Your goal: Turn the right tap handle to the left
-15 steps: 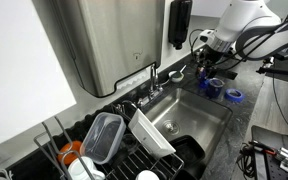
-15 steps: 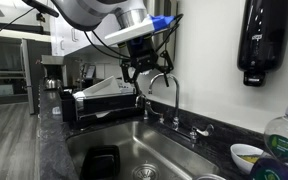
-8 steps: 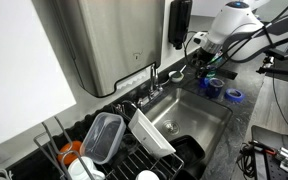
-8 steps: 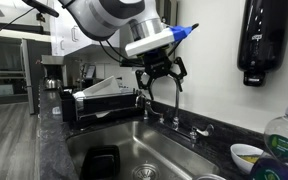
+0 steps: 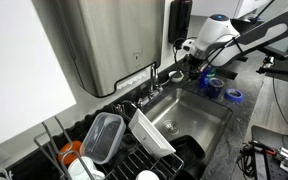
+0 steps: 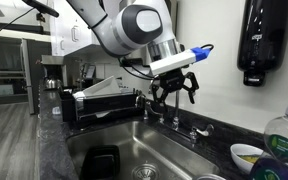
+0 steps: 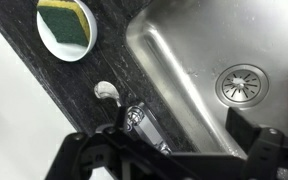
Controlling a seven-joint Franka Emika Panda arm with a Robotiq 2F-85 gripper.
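Note:
The right tap handle (image 7: pixel 143 123) is a short chrome lever on the dark counter behind the sink, and it lies just beyond my left fingertip in the wrist view. It also shows in both exterior views (image 6: pixel 196 130) (image 5: pixel 176 73). My gripper (image 6: pixel 174 88) (image 5: pixel 193 66) (image 7: pixel 174 152) is open and empty. It hangs above the faucet, a little above and beside the right handle, and does not touch it. The taller chrome spout (image 6: pixel 175 97) and the second handle (image 6: pixel 150 115) stand to its left.
The steel sink (image 6: pixel 119 140) has its drain (image 7: pixel 242 83) below. A white bowl with a yellow-green sponge (image 7: pixel 66 25) sits on the counter near the handle. A dish rack (image 5: pixel 134 150) holds a container and dishes. A black soap dispenser (image 6: pixel 260 42) hangs on the wall.
My gripper has moved sideways toward the wall and the right handle, and has come down a little. It has stayed open.

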